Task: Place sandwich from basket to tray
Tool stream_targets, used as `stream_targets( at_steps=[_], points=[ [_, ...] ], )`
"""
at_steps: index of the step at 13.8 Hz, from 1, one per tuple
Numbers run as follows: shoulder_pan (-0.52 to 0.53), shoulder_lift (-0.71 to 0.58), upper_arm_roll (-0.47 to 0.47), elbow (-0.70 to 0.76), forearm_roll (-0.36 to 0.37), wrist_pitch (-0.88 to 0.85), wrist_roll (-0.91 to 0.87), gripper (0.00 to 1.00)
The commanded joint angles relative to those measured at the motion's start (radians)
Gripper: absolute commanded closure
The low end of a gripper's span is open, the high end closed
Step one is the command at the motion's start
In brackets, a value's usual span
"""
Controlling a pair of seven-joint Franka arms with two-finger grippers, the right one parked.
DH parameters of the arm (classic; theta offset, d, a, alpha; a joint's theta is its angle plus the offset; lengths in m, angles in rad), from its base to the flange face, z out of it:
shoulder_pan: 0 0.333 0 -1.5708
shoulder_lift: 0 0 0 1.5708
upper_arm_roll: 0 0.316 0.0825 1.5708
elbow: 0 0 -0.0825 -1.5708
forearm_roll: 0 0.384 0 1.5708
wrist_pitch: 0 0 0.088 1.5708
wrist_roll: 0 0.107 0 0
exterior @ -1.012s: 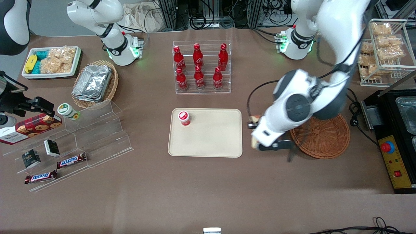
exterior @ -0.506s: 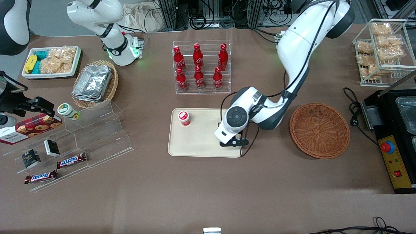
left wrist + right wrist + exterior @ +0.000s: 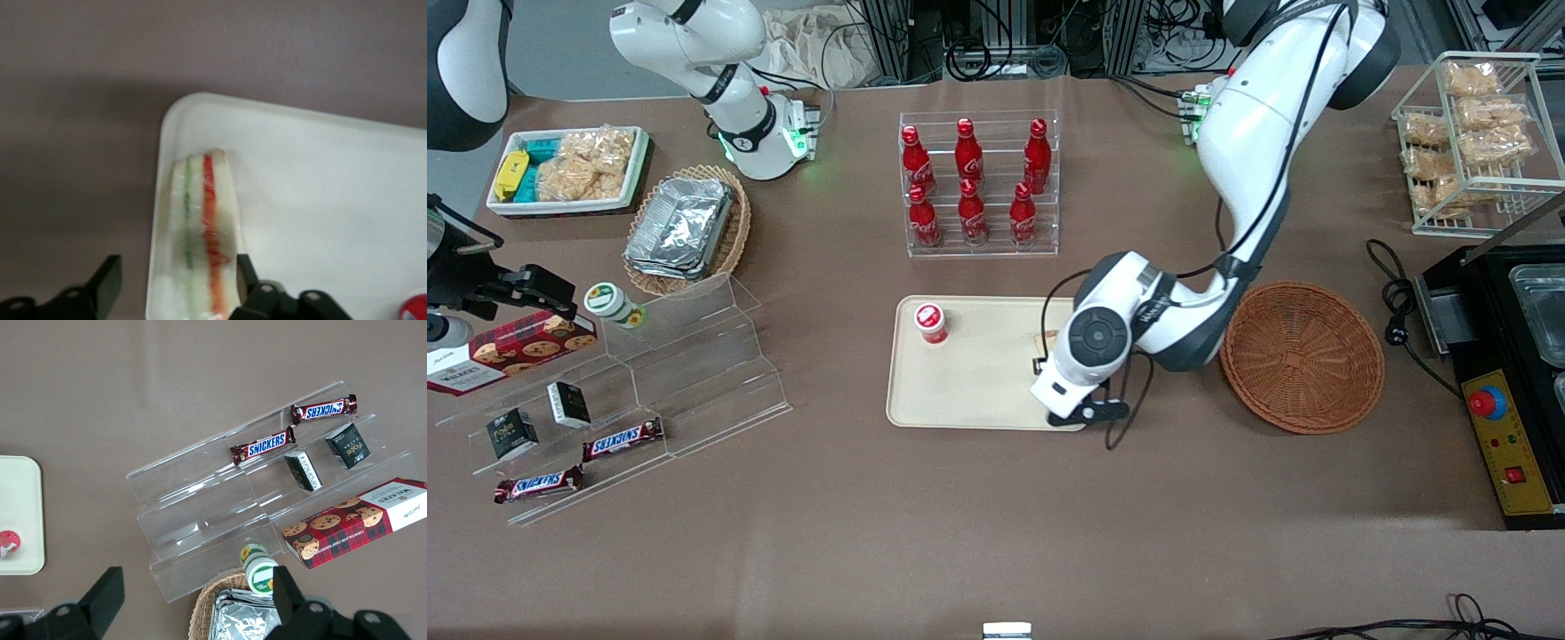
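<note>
Field notes, standing by the table.

The sandwich (image 3: pixel 203 233) now lies on the tray (image 3: pixel 978 391), close to the tray's edge toward the basket (image 3: pixel 1303 356) and near the corner closer to the front camera. It rests on its side with the red and green filling stripes facing up. From the front only a sliver of it (image 3: pixel 1049 339) shows past the arm.

The gripper (image 3: pixel 175 283) hangs low over that end of the tray, fingers spread wide. One fingertip (image 3: pixel 107 277) stands clear of the bread out over the brown table, the other (image 3: pixel 245 273) sits just beside the sandwich's tray-side face. It holds nothing; the sandwich looks released.

The basket looks empty, well apart from the tray's edge.

A small red-capped bottle (image 3: pixel 931 323) stands near the tray's corner toward the parked arm, well away from the sandwich.

Judgement: the placing looks done; what remains is the retreat. Best to lift straight up with the fingers kept spread, so the nearer fingertip does not drag the wrapped bread toward the rim. The sandwich lies close to the tray's edge, so a sideways nudge could tip it over the low rim.
</note>
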Motion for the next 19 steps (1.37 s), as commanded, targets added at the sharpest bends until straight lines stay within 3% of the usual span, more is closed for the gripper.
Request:
stream_targets(
  at_steps=[1, 5, 11, 12, 15, 19],
  points=[
    [0.017, -0.031, 0.007, 0.089, 0.013, -0.130, -0.004, 0.00],
    [0.140, -0.233, 0.004, -0.006, -0.005, -0.267, 0.127, 0.00],
    [0.290, -0.649, 0.003, -0.516, -0.059, -0.060, 0.269, 0.01],
    [0.315, -0.682, 0.006, -0.541, -0.062, -0.068, 0.322, 0.01],
    [0.430, -0.703, 0.006, -0.485, -0.102, -0.188, 0.538, 0.04],
    [0.479, -0.552, 0.006, -0.225, -0.087, -0.345, 0.557, 0.00]
  ],
)
